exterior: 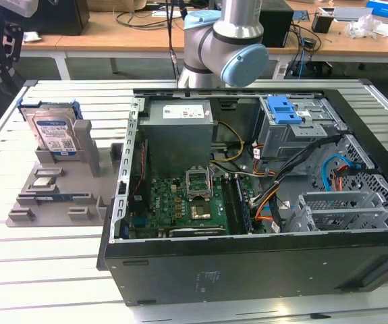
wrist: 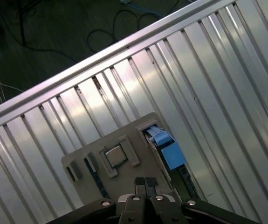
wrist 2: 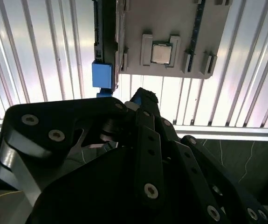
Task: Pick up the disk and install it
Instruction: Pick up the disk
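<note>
The gripper (wrist: 145,181) hovered above the upright disk (exterior: 54,133) in its gray holder (exterior: 52,202), fingers pressed together and empty, so pickup looked unstarted and seemingly needed them opened.

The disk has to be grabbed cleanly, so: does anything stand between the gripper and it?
Nothing visible does. In the first wrist view the gripper hangs above the grey holder. The disk stands on edge in the holder's slot, just to one side of the gripper. Its upper edge is bare, and only air lies between them.
</note>
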Robot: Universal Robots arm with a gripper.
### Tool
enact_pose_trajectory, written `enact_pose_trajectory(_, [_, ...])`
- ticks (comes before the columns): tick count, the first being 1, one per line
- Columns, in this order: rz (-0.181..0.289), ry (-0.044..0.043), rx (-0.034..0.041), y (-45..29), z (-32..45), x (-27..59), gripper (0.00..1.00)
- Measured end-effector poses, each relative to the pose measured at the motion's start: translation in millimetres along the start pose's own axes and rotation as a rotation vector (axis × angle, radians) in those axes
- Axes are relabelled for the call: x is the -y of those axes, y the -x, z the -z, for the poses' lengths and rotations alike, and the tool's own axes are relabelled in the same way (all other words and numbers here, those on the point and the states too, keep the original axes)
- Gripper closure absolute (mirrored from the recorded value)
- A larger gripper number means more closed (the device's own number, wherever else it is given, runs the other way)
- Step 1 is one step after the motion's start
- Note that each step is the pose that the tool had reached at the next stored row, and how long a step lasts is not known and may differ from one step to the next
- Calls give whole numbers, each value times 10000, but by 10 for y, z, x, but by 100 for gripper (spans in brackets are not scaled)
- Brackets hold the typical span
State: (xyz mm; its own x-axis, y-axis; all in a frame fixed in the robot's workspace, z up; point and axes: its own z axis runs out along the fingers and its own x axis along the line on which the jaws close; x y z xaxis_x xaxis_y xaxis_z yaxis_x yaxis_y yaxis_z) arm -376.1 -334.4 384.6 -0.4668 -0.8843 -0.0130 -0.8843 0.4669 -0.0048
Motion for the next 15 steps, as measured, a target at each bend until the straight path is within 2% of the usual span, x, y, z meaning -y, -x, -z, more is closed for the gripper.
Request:
enact_pose_trajectory(4, [384, 5, 2, 0, 0, 0, 89])
enact_pose_trajectory(15, [1967, 25, 10, 1, 0, 0, 89])
